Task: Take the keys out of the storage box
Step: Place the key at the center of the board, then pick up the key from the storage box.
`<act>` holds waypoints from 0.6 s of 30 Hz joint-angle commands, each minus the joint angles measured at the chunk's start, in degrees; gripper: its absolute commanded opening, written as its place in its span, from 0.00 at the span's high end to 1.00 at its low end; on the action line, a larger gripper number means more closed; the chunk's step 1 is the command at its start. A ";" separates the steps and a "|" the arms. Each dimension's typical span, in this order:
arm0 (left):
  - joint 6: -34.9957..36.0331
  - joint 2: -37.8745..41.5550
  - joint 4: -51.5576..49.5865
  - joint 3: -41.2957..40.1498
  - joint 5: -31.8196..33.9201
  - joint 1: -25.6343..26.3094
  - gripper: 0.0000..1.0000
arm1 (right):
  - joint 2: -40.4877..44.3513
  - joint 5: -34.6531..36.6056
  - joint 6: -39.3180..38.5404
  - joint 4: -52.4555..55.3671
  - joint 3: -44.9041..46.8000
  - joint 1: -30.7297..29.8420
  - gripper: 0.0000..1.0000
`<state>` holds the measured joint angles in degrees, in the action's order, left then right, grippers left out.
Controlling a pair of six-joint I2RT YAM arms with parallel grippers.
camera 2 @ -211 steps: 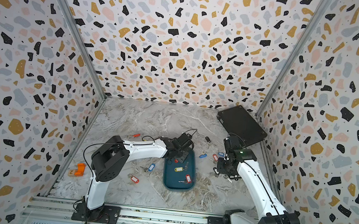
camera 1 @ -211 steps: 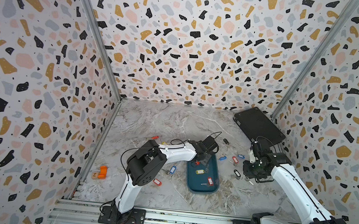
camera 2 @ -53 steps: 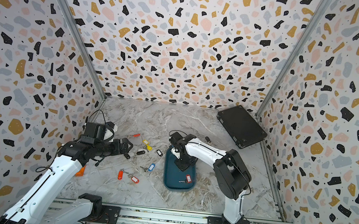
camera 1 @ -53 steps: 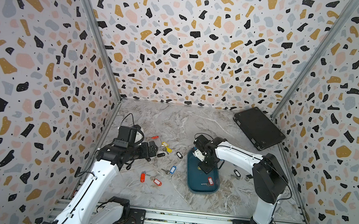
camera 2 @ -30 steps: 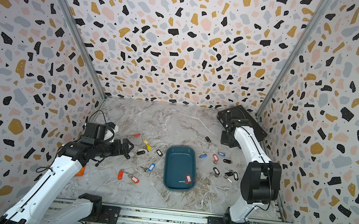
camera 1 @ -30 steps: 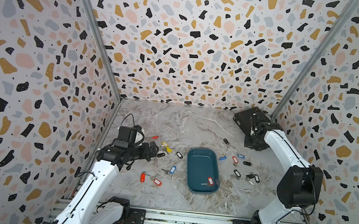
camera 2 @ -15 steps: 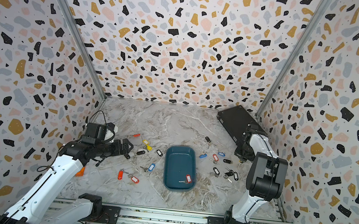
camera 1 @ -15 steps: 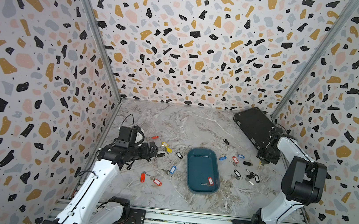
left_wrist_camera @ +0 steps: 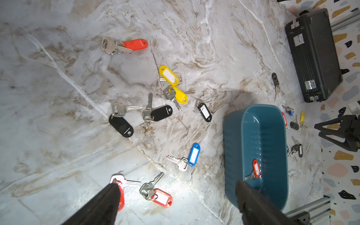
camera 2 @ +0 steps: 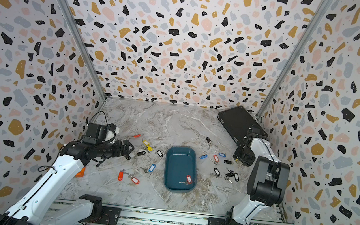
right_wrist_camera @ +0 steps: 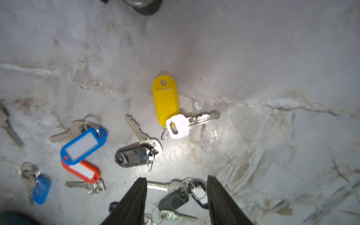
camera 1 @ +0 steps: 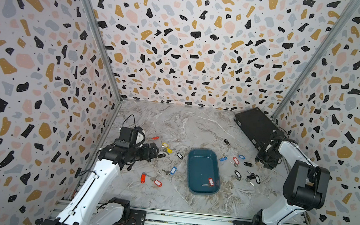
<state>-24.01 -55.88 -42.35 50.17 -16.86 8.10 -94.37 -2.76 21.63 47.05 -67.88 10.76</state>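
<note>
You see a marble surface (left_wrist_camera: 58,81) strewn with tagged keys (left_wrist_camera: 161,114). One red-tagged key (left_wrist_camera: 256,170) lies inside the teal storage box (left_wrist_camera: 232,148). Your two dark fingers (left_wrist_camera: 103,202) stand wide apart, holding nothing.

Tabletop (camera 1: 173,121): grey-white marble pattern with brown veins. Black case (camera 1: 255,128) lies flat and closed in the far right corner, close to the right wall. The left wrist view shows silver latches (left_wrist_camera: 309,84) on its side. Walls (camera 1: 194,38): terrazzo print on three sides. Metal posts (camera 1: 97,36) stand in the far corners, and a rail (camera 1: 185,221) runs along the near edge. Small orange thing (camera 2: 80,172) at the left edge, half hidden, possibly plastic.
</note>
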 commanded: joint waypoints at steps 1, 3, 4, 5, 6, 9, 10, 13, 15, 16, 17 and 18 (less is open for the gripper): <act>1.31 1.62 1.64 -0.62 -1.39 2.11 0.11 | 11.06 -2.21 0.22 5.01 0.29 0.05 0.50; 1.74 1.99 1.93 -0.59 -0.13 5.04 0.15 | 18.65 -3.83 1.11 6.04 2.24 0.05 0.53; 2.21 1.74 1.73 -0.25 0.91 6.83 0.15 | 22.16 -4.48 1.36 6.45 3.13 0.04 0.54; 2.81 1.27 1.21 0.20 2.59 9.21 0.16 | 26.02 -4.10 2.08 7.45 4.03 -0.03 0.56; 3.44 0.47 0.38 0.80 4.66 12.02 0.16 | 29.74 -4.28 2.60 8.16 4.98 -0.04 0.57; 4.88 -3.44 -1.52 2.69 8.34 20.46 0.17 | 37.30 -4.21 2.92 11.85 6.90 -0.04 0.59; 5.24 -5.09 -2.06 3.43 8.51 22.70 0.17 | 38.99 -4.31 2.72 12.66 7.59 -0.09 0.59; 5.45 -10.73 -3.80 6.17 8.95 29.65 0.21 | 42.42 -4.14 0.96 14.60 11.50 -0.28 0.60; 5.78 -14.39 -4.73 8.75 9.96 34.18 0.24 | 43.12 -2.15 0.25 14.30 14.84 -0.66 0.61; 5.96 -15.89 -5.11 9.96 10.59 36.05 0.25 | 42.77 -2.08 0.26 14.22 14.74 -1.04 0.63; 6.00 -17.34 -5.44 11.41 11.15 37.76 0.27 | 42.23 -3.09 -0.17 13.86 14.02 -1.10 0.64; 6.02 -19.05 -5.67 12.70 11.34 39.22 0.29 | 41.64 -3.02 -0.18 13.53 14.15 -1.10 0.66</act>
<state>-19.49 -72.55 -46.35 58.87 -7.97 44.07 -51.64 -6.26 22.52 59.46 -53.34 10.13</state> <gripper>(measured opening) 0.721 0.351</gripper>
